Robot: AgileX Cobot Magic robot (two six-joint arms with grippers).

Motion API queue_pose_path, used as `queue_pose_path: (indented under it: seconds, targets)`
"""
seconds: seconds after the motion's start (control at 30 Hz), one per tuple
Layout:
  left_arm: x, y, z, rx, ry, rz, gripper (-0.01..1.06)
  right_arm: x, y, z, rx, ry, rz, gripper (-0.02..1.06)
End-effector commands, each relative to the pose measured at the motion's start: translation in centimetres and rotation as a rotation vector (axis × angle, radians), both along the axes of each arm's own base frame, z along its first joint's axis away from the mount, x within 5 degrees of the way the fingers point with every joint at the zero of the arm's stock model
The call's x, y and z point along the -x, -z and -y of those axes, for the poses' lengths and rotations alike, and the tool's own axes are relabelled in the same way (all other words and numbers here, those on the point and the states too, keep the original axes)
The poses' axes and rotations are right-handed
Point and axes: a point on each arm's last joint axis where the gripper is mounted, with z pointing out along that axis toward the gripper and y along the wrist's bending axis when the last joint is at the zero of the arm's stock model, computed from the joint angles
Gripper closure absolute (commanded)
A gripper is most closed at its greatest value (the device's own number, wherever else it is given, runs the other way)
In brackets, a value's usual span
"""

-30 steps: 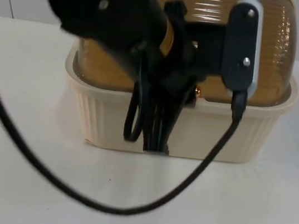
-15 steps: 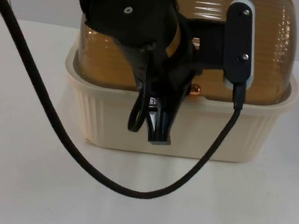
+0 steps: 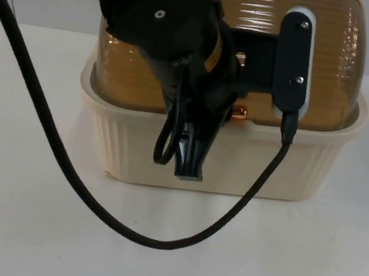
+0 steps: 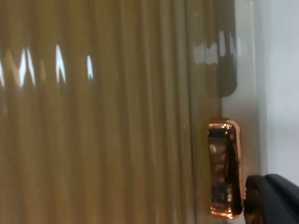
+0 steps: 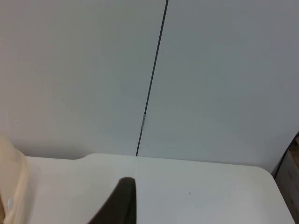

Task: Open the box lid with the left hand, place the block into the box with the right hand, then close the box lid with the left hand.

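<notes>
The box (image 3: pixel 236 163), cream with ribbed walls, stands on the table (image 3: pixel 19 224) against the partition wall (image 5: pixel 210 70), and its amber ribbed lid (image 3: pixel 333 70) is down, seated inside the box rim. A small copper handle (image 3: pixel 240 112) sits at the lid's front edge, just above the box's front wall. The left gripper (image 3: pixel 191 163) hangs over the front of the box, just beside the handle, its tips reaching down across the box's front wall; its jaws are closed. In the left wrist view the handle (image 4: pixel 224 168) stands upright on the lid (image 4: pixel 93 116), with a black fingertip (image 4: pixel 273 198) right beside it. The right gripper (image 5: pixel 122 203) waits off to the side of the box (image 5: pixel 11 182), above the table (image 5: pixel 196 186), facing the wall; its jaw state cannot be told.
</notes>
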Motion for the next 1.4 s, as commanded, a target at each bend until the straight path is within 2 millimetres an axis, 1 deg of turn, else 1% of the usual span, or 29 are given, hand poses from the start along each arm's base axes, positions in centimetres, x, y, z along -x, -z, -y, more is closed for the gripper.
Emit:
queue_pose_path:
  seconds: [0.0,0.2,0.3,0.53,0.73,1.2,1.37]
  targets:
    - [0.1,-0.3,0.4,0.020,0.015,-0.002,1.05,0.1,-0.3,0.1,0.004,0.005,0.016,0.03]
    - [0.1,-0.3,0.5,0.025,0.030,0.000,1.05,0.1,-0.3,0.1,0.002,0.004,0.016,0.03]
    - [0.4,-0.3,0.9,0.033,0.037,0.000,1.05,0.1,-0.3,0.1,0.002,0.004,0.016,0.03]
    - [0.1,0.7,1.1,0.037,-0.002,-0.002,1.05,0.2,-0.3,0.1,-0.004,0.005,0.013,0.03]
    - [-0.5,0.4,0.8,0.042,-0.064,0.056,1.05,0.2,-0.2,0.1,-0.005,0.009,-0.001,0.03]
    - [-0.8,0.2,0.5,0.043,-0.113,0.088,1.05,0.2,-0.2,0.1,-0.005,0.009,-0.001,0.03]
    - [-1.2,-0.2,0.2,-0.013,-0.089,0.171,1.05,0.2,-0.1,0.1,-0.005,0.010,-0.005,0.03]
